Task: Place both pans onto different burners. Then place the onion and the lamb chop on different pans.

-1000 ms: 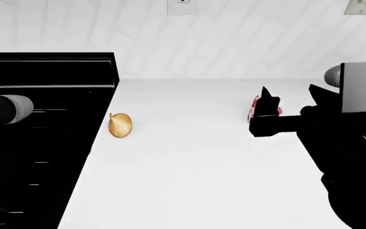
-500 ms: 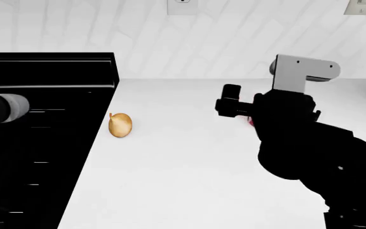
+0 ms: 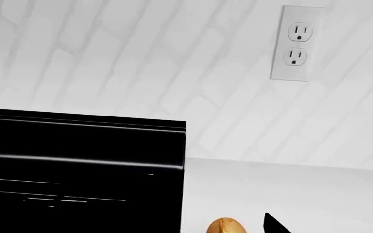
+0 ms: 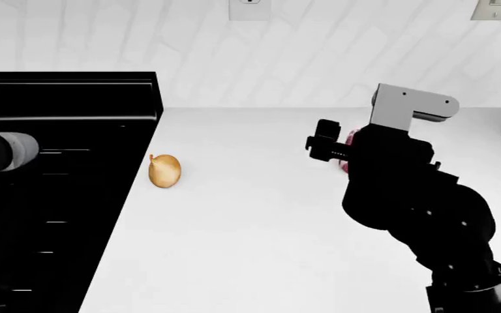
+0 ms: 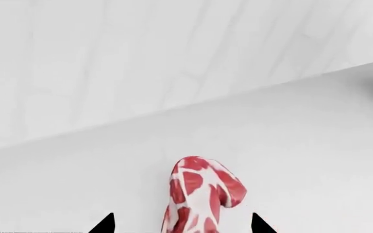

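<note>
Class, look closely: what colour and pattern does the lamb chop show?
Red-pink patches marbled with white fat on the lamb chop, clearest in the right wrist view.

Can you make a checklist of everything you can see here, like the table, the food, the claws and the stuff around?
Surface: white counter, bare apart from the food and a black object at the right edge.
Job's things: onion lies on the counter beside the stove; lamb chop lies on the counter near the wall; pans not seen.
Clutter: part of a black object at the right edge of the counter.
Claws: right claw open, tips either side of the lamb chop; left claw barely in view, cannot tell.
Cables: nothing seen.
Surroundings: white brick wall with an outlet.
</note>
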You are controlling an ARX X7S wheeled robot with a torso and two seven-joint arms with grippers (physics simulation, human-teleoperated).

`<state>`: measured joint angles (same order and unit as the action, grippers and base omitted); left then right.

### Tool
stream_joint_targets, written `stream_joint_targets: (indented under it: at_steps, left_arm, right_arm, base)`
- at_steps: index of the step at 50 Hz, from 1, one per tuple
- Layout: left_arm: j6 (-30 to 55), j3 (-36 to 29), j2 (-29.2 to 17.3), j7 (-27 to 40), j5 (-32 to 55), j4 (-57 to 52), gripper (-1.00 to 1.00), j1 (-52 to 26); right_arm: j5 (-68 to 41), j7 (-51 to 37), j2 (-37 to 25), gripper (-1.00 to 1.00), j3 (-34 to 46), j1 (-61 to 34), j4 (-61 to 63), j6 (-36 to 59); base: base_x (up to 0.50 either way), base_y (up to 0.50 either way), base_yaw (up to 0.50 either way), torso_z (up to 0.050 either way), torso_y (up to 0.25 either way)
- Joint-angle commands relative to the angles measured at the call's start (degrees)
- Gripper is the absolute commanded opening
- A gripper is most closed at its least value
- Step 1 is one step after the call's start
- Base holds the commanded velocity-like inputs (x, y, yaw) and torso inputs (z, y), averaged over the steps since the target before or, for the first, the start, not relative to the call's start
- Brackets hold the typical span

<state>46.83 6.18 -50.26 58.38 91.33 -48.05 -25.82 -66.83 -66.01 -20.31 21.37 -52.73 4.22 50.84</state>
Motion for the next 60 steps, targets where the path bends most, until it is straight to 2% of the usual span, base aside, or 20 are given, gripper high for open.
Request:
stream_joint_targets:
  at_steps: [1, 32, 46, 47, 60]
  left_arm:
    - [-0.4, 0.3, 0.2, -0.8, -0.7, 0.1, 1.0, 0.8]
    - [-0.9, 0.5, 0.3, -2.2, -1.7, 0.7, 1.0, 2.0]
    - [-1.4, 0.4, 0.9, -3.0, -2.2, 1.0, 1.0, 2.8]
    - [-1.4, 0.4, 0.9, -3.1, -2.2, 1.1, 1.0, 2.8]
    - [-1.8, 0.9, 0.7, -3.2, -2.1, 0.9, 1.0, 3.4]
  right_arm:
    - [2.4, 2.5, 1.3, 1.0, 1.5, -0.4, -5.6, -1.5]
    - [10.8, 15.7, 5.8, 1.0, 6.3, -5.5, -31.3, -9.3]
    - [11.5, 17.0, 6.2, 1.0, 6.4, -5.8, -36.0, -10.5]
    - [11.5, 17.1, 6.3, -1.0, 6.4, -5.8, -36.2, -10.5]
    - [9.8, 17.3, 6.0, -1.0, 6.0, -5.4, -35.4, -8.8]
  base:
    - [0.0, 0.0, 0.0, 0.0, 0.0]
    - [0.0, 0.0, 0.0, 0.0, 0.0]
    - [0.0, 0.0, 0.0, 0.0, 0.0]
    - [0.0, 0.0, 0.0, 0.0, 0.0]
    - [0.0, 0.0, 0.0, 0.0, 0.0]
